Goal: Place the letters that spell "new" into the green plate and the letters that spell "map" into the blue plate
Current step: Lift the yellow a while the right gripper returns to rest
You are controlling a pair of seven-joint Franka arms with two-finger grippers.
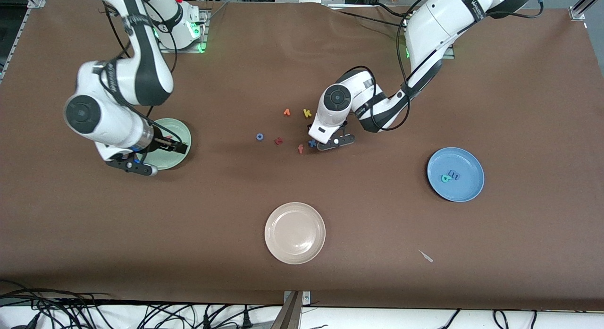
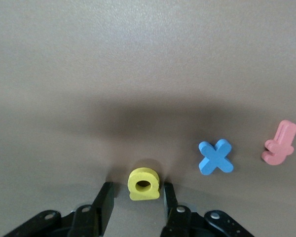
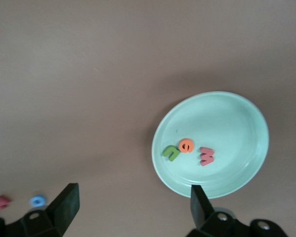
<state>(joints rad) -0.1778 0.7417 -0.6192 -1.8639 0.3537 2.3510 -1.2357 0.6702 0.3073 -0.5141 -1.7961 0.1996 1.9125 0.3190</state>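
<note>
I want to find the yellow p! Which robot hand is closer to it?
Left. The left gripper is down at the table with the yellow p between its fingers. The right gripper is open, over by the green plate at the right arm's end.

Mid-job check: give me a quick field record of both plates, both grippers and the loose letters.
green plate: holds n, e, w
blue plate: holds m, a
left gripper: low over the table, fingers either side of yellow p, not clamped
right gripper: open, empty, above green plate
loose letters: blue x, salmon f beside p
beige plate: empty
</note>
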